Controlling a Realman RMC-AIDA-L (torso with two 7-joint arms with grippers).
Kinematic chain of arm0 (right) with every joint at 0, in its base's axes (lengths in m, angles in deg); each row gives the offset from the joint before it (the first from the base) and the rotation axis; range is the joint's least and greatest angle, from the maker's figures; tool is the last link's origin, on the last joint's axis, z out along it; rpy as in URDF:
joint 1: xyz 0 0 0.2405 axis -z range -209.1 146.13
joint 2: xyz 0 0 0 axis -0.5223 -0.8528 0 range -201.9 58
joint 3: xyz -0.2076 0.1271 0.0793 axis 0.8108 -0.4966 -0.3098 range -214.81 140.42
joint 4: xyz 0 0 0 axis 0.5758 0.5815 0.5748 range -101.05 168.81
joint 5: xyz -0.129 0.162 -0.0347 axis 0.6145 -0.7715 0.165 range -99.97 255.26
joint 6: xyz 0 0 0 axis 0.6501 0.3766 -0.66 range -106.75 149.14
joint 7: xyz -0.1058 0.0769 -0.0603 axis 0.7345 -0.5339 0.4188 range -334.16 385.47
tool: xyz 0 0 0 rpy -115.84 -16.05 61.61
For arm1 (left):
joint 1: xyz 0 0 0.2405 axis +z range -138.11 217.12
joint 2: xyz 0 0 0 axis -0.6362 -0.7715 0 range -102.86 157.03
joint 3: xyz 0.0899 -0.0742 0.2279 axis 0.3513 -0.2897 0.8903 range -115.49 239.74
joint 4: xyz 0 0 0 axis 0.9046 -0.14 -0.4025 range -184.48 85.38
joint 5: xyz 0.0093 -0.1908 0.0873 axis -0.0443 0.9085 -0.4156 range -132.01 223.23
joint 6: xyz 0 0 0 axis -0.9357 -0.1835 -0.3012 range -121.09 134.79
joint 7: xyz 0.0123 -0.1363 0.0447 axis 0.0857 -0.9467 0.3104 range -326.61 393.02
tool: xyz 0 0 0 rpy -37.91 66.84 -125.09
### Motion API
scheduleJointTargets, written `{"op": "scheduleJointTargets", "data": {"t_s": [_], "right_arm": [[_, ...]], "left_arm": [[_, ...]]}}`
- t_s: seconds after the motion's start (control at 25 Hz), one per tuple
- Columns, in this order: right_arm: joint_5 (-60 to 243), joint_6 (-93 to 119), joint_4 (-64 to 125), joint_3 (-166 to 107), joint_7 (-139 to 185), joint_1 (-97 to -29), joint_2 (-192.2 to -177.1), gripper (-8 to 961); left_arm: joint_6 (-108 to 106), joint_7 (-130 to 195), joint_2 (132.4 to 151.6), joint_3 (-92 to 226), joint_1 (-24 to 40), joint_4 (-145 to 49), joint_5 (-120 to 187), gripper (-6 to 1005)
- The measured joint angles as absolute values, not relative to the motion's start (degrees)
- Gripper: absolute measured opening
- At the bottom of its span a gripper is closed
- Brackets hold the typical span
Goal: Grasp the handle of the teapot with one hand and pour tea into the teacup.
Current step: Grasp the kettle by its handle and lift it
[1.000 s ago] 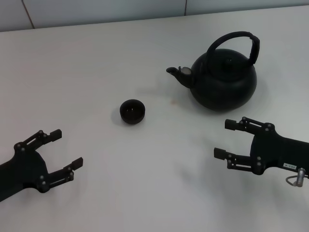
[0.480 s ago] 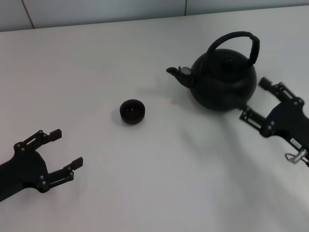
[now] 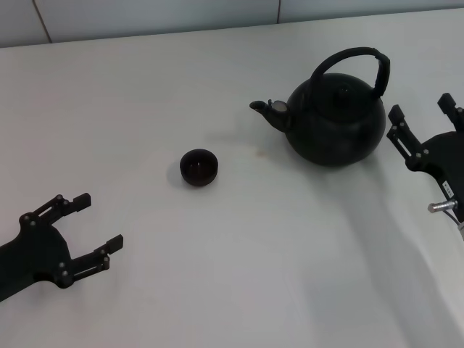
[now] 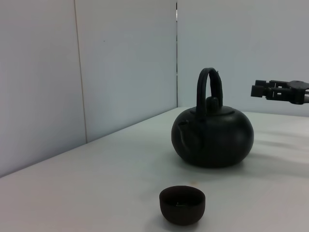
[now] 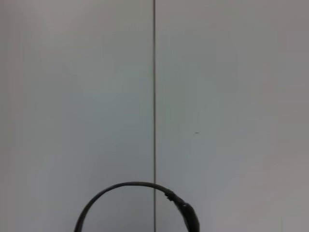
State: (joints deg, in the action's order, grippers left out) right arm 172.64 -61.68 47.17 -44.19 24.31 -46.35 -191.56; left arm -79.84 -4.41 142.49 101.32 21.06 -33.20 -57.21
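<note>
The matte-black teapot (image 3: 335, 119) stands on the white table at the back right, its spout toward the left and its arched handle (image 3: 355, 55) upright over the lid. The tiny dark teacup (image 3: 198, 167) sits to its left, nearer the middle. My right gripper (image 3: 419, 107) hovers open just right of the teapot, fingers pointing away from me, touching nothing. My left gripper (image 3: 100, 220) rests open at the front left, well short of the cup. The left wrist view shows the teacup (image 4: 182, 205), the teapot (image 4: 212, 137) and the right gripper (image 4: 257, 90). In the right wrist view only the handle (image 5: 135, 184) shows.
The white table (image 3: 239, 275) stretches wide between my left gripper and the objects. Its far edge meets a pale panelled wall (image 3: 145, 14) with vertical seams behind the teapot. A faint stain (image 3: 257, 153) marks the table between cup and teapot.
My right gripper has swung from the table's front right back to the teapot's right side, turning its fingers away from me. Left gripper, teapot and teacup have not moved.
</note>
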Motion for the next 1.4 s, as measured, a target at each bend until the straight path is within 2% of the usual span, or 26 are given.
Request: {"op": "scheduleJointTargets", "data": {"t_s": [0.56, 1.4], "right_arm": [[172.6, -60.4, 47.7, -45.8, 25.0, -47.6, -191.53, 782], [172.7, -50.0, 44.5, -49.2, 24.6, -55.5, -191.22, 766]], "left_arm": [[-79.7, -4.4, 142.67, 101.3, 21.1, -33.2, -57.1, 859], [-79.6, -4.4, 143.01, 101.2, 21.4, -33.2, -56.8, 859]]}}
